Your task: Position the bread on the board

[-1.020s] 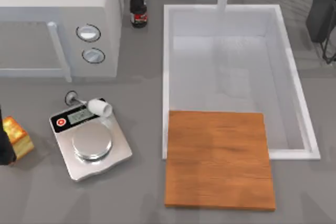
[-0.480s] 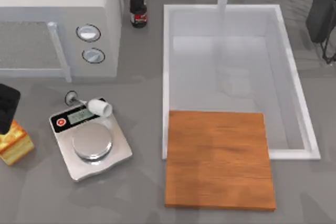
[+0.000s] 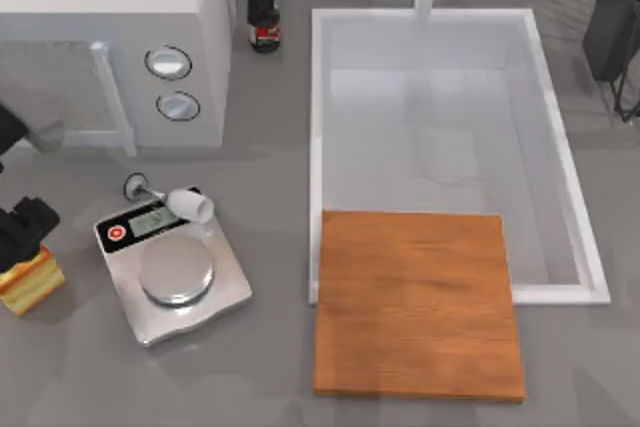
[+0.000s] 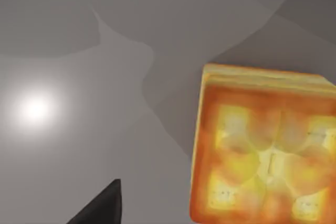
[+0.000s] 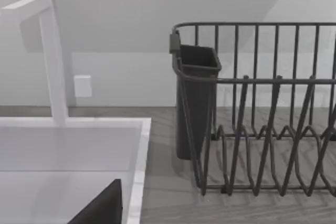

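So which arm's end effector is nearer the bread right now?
Left. The left end effector hangs just above the bread at the table's left edge. The right arm is out of the top view, well away from it.

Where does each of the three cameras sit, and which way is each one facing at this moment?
Top view: above the table, looking down on the board, scale and sink; left claw over the bread, dish rack at the right edge.
Left wrist view: on the left arm, facing down at the bread; a dark fingertip shows.
Right wrist view: on the right arm, facing the dish rack and sink corner.
Shared: top and left wrist both show the bread.
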You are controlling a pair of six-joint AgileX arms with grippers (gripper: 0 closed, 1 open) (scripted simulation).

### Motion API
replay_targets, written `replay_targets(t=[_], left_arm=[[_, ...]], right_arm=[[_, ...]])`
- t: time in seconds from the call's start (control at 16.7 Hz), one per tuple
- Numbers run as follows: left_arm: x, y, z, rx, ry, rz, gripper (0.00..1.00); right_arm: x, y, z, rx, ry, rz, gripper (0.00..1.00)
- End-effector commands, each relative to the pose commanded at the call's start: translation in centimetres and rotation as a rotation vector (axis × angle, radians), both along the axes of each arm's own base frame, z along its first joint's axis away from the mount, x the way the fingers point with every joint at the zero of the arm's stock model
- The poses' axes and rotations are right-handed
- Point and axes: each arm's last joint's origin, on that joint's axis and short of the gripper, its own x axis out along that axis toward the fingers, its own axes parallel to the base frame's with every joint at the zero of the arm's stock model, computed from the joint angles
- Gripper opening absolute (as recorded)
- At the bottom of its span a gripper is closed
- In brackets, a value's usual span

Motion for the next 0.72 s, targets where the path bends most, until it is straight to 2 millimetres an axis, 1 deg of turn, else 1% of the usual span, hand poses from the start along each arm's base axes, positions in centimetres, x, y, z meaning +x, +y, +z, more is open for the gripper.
replay_targets(t=[0.12, 0.24, 0.6, 0.72], left_arm=[[0.9, 0.0, -1.2, 0.013, 0.095, -0.055, 1.0], [1.3, -0.1, -1.8, 0.018, 0.14, -0.086, 1.0], [1.3, -0.1, -2.0, 0.018, 0.145, -0.087, 1.0], [1.3, -0.1, -3.1, 0.018, 0.152, -0.089, 1.0]], right_arm=[[0.0, 0.0, 0.0, 0.0, 0.0, 0.0, 1.0], [0.0, 0.0, 0.0, 0.0, 0.0, 0.0, 1.0], [0.0, 0.0, 0.0, 0.0, 0.0, 0.0, 1.0], [0.0, 0.0, 0.0, 0.0, 0.0, 0.0, 1.0]])
